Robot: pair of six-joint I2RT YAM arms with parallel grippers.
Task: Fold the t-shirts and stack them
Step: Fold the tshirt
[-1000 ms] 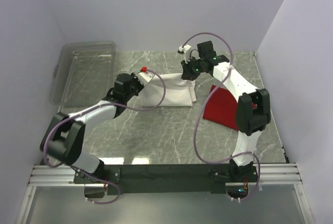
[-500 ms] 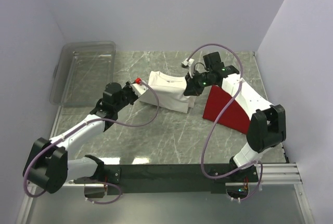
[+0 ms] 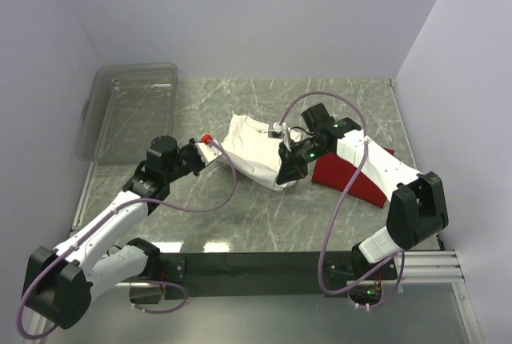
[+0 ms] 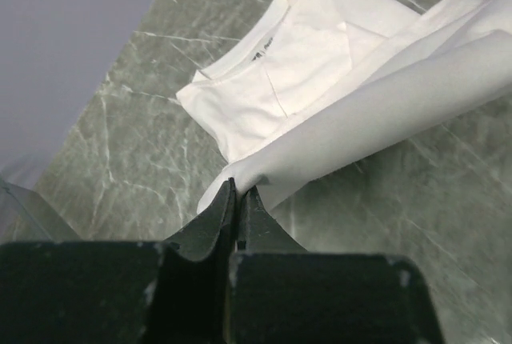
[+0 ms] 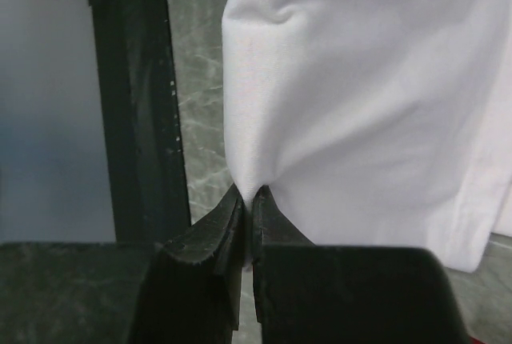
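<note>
The white t-shirt (image 3: 252, 148) lies partly folded in the middle of the table, its collar and label facing up in the left wrist view (image 4: 320, 56). My left gripper (image 3: 210, 146) is shut on the shirt's left edge, pinching a fold of cloth between its tips (image 4: 241, 188). My right gripper (image 3: 286, 170) is shut on the shirt's near right edge; white cloth (image 5: 368, 80) hangs from its tips (image 5: 249, 192). The red t-shirt (image 3: 352, 174) lies flat just right of the white one, partly under the right arm. The chest print is hidden.
A clear plastic bin (image 3: 128, 108) stands at the back left of the marble table (image 3: 240, 216). The black base rail (image 3: 256, 264) runs along the near edge. Walls close in on the left, the back and the right.
Both grippers have drawn the white shirt's held edge toward the near side, over the rest of the shirt. The left arm has swung left and nearer; the right arm has come down and forward.
</note>
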